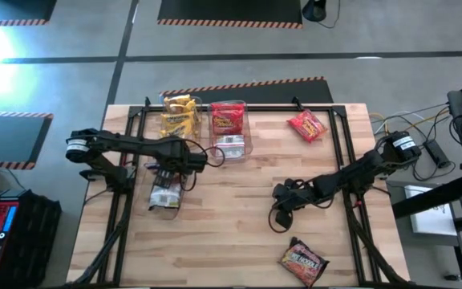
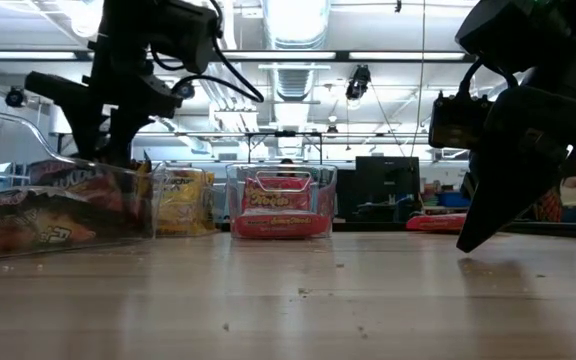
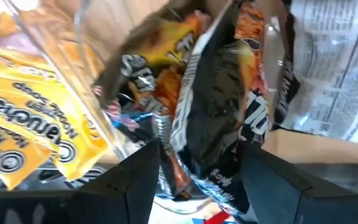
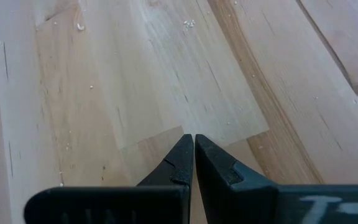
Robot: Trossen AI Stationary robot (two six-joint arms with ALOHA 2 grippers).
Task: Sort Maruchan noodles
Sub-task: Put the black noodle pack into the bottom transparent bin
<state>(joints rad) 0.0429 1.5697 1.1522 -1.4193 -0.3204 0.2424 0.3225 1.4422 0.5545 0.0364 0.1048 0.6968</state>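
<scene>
Gripping dark packet (image 3: 210,118), left tool (image 3: 197,168); right tool (image 4: 193,155) closed over wooden table (image 1: 239,217).

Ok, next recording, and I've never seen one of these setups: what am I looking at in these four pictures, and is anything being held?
It is a two-armed robot at a wooden table, sorting noodle packets into clear bins. One picture looks straight down, one looks level across the tabletop, and two come from cameras on the arms' wrists.

From above, the yellow packets fill one bin and the red packets the next. A third bin holds dark packets. Two packets lie loose: a red one at the far side and a dark one near the front edge.

The left gripper is over the third bin, its fingers either side of a dark packet. The right gripper is shut and empty, tips close to bare wood.
</scene>
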